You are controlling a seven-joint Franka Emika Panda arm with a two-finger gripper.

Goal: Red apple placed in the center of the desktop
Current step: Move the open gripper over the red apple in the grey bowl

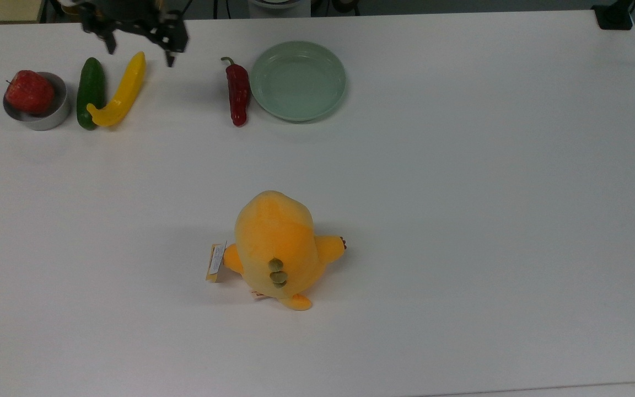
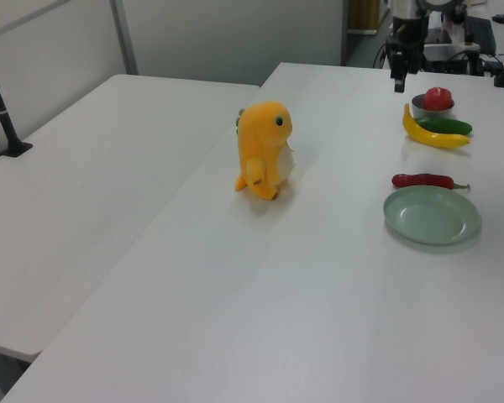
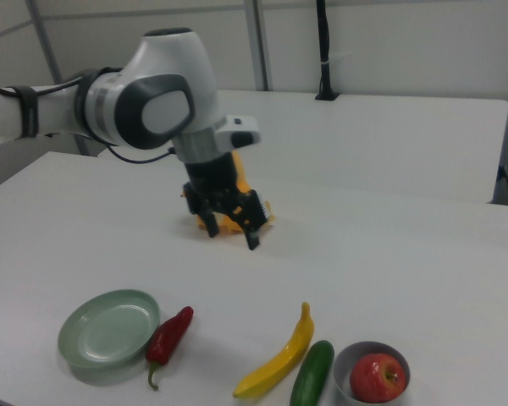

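Single arm, white links with grey joint covers, reaching in from the right view's left and bending downward at the wrist. The black gripper [image 1: 140, 52] [image 3: 232, 233] [image 2: 398, 74] hangs from the wrist with fingers pointing down, tips clear of any surface. The two fingers [image 1: 170, 54] stand spread apart, nothing held between them. In the top view the gripper sits at the upper left.

no text can be read; the print on the plush toy's [image 1: 276, 248] tag [image 1: 216, 261] is illegible.
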